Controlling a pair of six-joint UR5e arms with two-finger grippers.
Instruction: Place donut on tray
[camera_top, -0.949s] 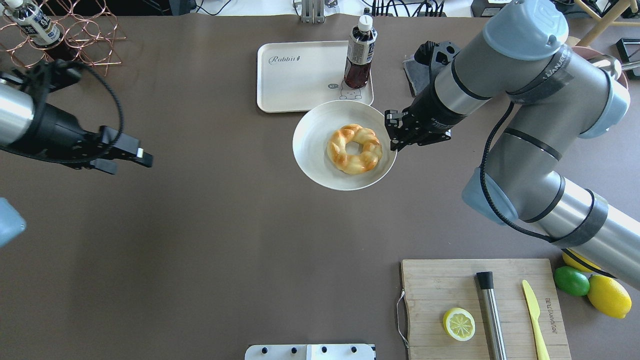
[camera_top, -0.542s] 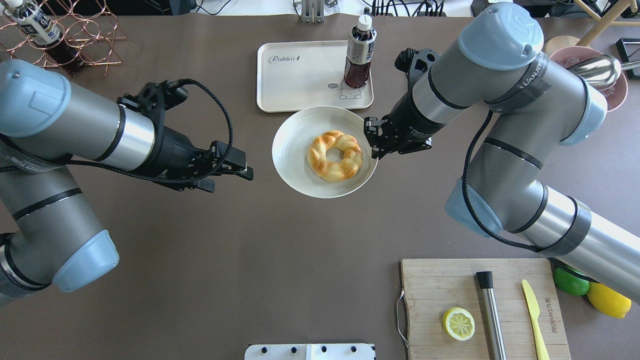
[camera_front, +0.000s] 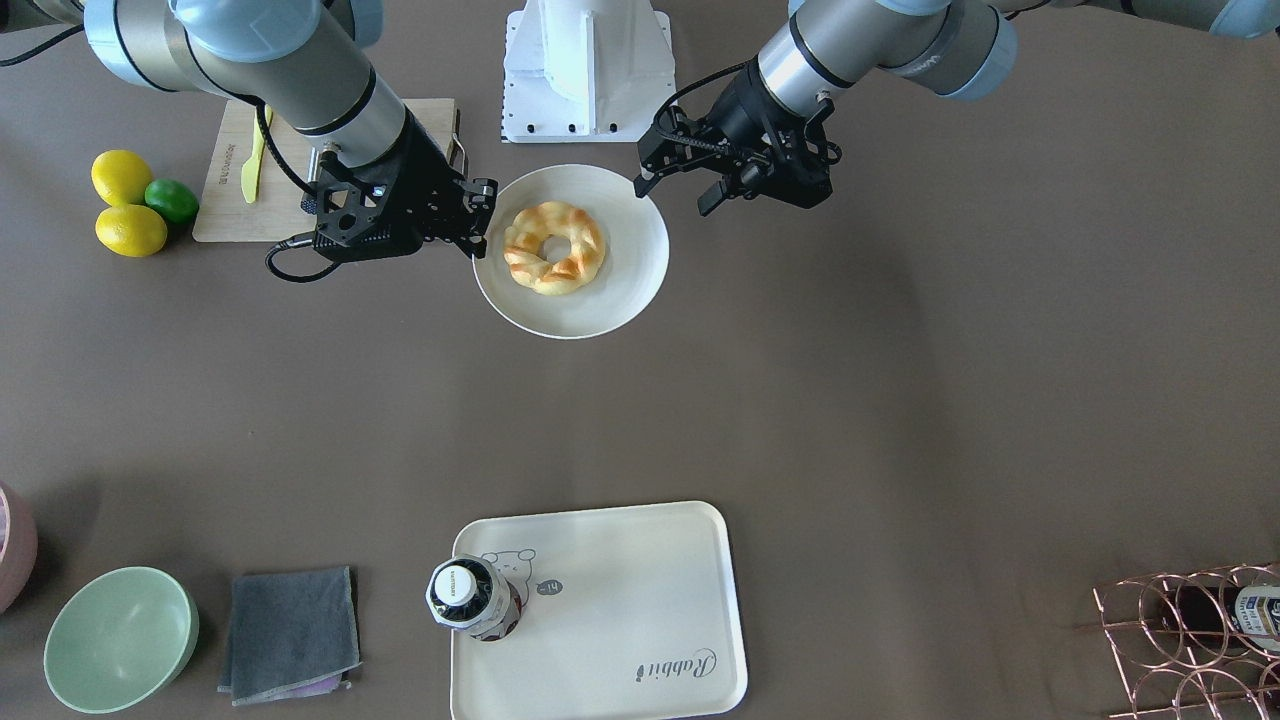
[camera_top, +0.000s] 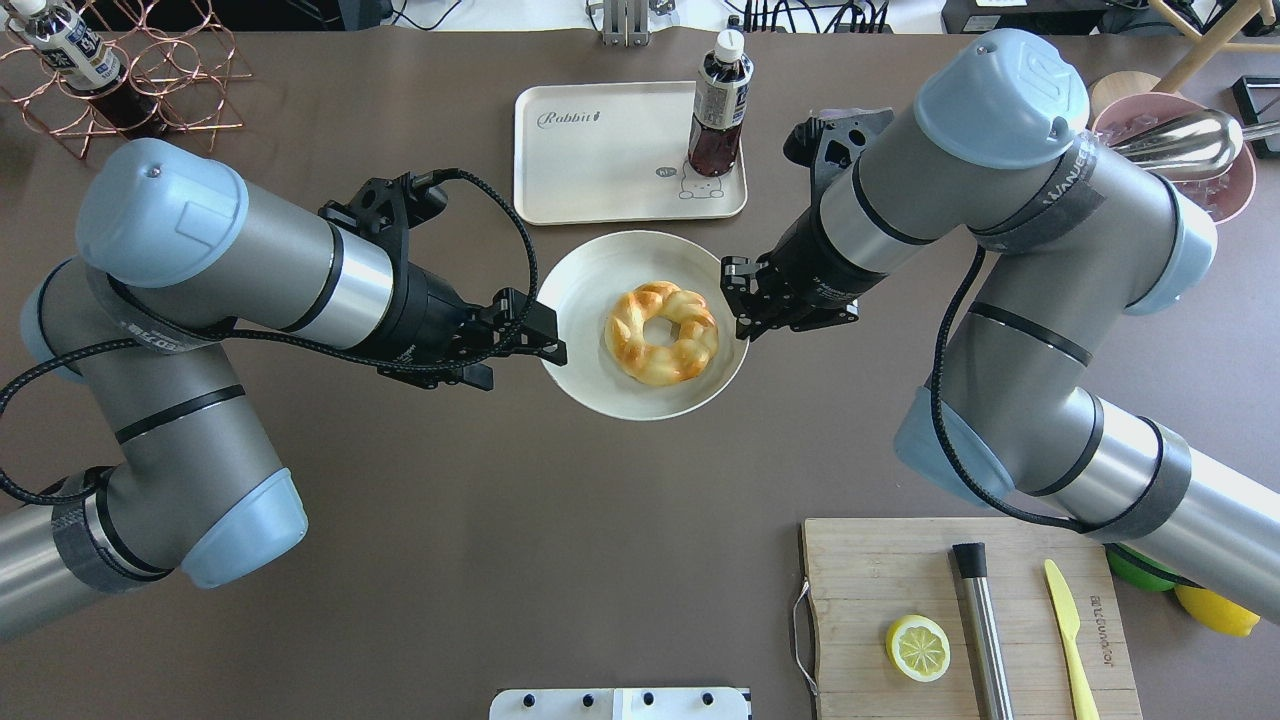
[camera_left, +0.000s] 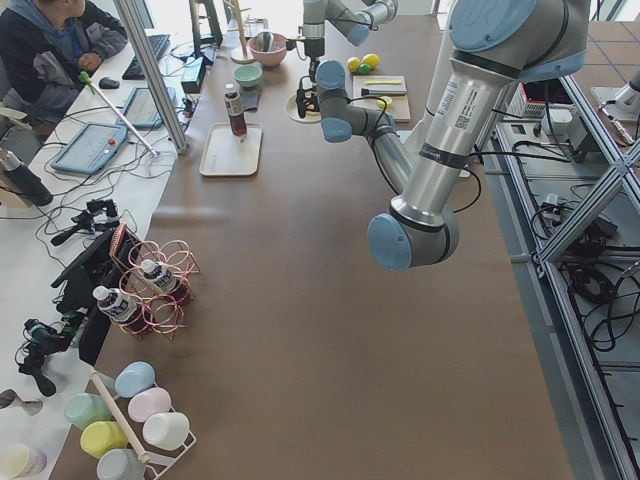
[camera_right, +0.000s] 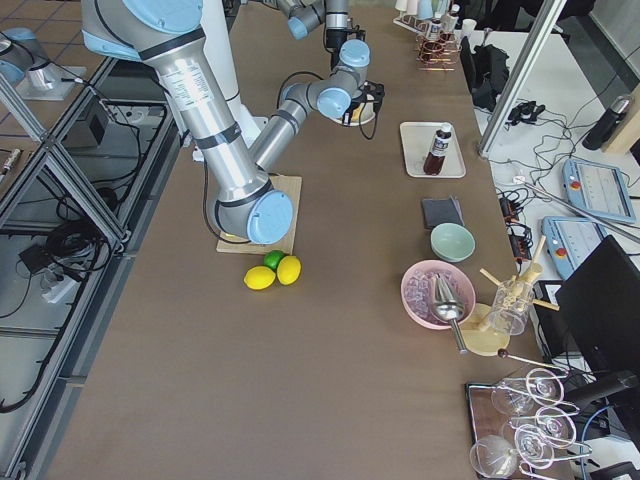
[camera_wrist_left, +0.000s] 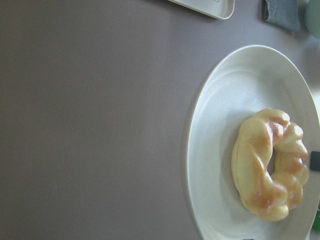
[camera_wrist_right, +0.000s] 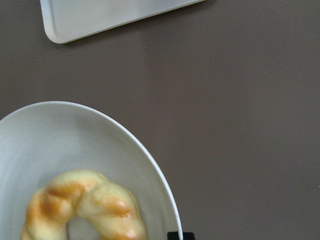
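Observation:
The donut (camera_top: 661, 332), a braided yellow ring with browned patches, lies on a round white plate (camera_top: 590, 290) held above mid-table; it also shows in the front view (camera_front: 553, 247) and both wrist views (camera_wrist_left: 270, 165) (camera_wrist_right: 85, 205). My right gripper (camera_top: 738, 308) is shut on the plate's right rim. My left gripper (camera_top: 525, 365) is open and empty, its upper finger just beside the plate's left rim. The cream tray (camera_top: 600, 170) with the "Rabbit" script lies just beyond the plate, apart from it. A dark drink bottle (camera_top: 718, 110) stands on the tray's right corner.
A wooden cutting board (camera_top: 1020, 570) with a lemon half (camera_top: 918, 648), a steel rod and a yellow knife lies near right. A copper wire rack (camera_top: 160, 70) is far left. A grey cloth (camera_front: 290, 630) and green bowl (camera_front: 120, 640) lie beside the tray.
The right gripper has drawn the plate with the donut left and nearer to the robot, held in the air. The left arm has swung in from the left to the plate's left rim.

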